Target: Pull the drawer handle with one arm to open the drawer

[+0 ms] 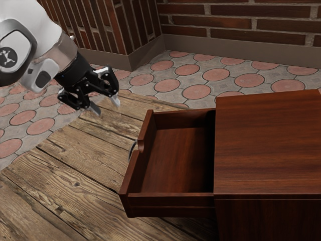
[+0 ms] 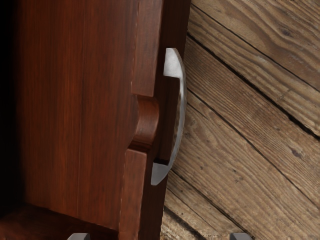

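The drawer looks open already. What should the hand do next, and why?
Probably just lift the gripper up and away: the drawer stands well out of the cabinet, and the open gripper hangs over the table, apart from the handle, holding nothing.

A wooden plank table (image 1: 75, 175) is lying beneath the gripper (image 1: 106, 105), while a tiled floor (image 1: 200, 75) and brick wall (image 1: 241, 20) are stretching beyond it.
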### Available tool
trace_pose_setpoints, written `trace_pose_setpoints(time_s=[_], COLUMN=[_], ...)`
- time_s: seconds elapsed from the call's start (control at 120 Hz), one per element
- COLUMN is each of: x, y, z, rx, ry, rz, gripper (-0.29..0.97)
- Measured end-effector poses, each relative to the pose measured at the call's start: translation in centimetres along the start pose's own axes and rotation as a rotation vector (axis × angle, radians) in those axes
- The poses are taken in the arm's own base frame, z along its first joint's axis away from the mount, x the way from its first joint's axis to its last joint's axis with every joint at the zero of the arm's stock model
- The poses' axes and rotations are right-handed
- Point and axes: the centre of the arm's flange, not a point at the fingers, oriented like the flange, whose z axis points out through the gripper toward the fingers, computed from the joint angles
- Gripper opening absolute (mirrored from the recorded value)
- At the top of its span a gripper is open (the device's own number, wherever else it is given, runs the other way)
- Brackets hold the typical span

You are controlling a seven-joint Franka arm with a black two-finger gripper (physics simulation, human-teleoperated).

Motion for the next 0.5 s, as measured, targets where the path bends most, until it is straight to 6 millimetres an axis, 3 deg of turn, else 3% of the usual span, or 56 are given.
trace_pose_setpoints(time_s=[0.083, 0.233, 0.342, 0.5], x=[-2.1, -4.6, -4.9, -4.8], y=[-2.1, -2.6, -2.1, -0.9], z=[-1.1, -0.2, 0.6, 0.1], rx=[-0.086, -0.216, -0.258, -0.308], ry=[0.012, 0.043, 0.087, 0.084], rz=[-0.134, -0.438, -0.639, -0.864], gripper=[0.44, 0.56, 0.61, 0.65])
